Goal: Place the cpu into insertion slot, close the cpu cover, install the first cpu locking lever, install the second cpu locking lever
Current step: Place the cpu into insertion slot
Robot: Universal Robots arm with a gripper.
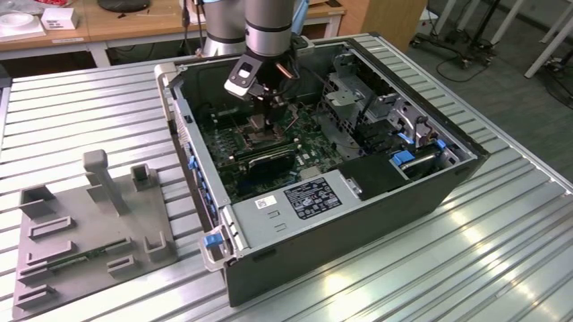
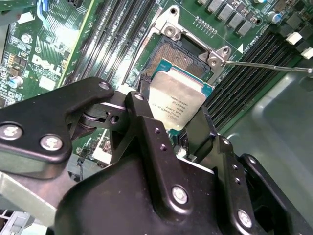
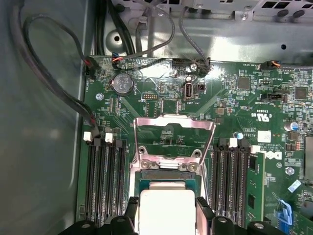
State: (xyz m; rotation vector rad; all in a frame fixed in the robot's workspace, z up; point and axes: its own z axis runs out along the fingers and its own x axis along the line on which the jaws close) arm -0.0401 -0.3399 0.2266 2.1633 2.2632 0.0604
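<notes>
The jaws pinch the cpu (image 2: 177,98) by two opposite edges, holding it close above the insertion slot (image 2: 171,51) in the middle of the motherboard (image 3: 234,105). The cpu cover (image 3: 173,121) stands open beyond it. The chip looks light, stiff and thin (slick metal top, likely fragile underneath), so the bare edges seem the only safe hold.
</notes>
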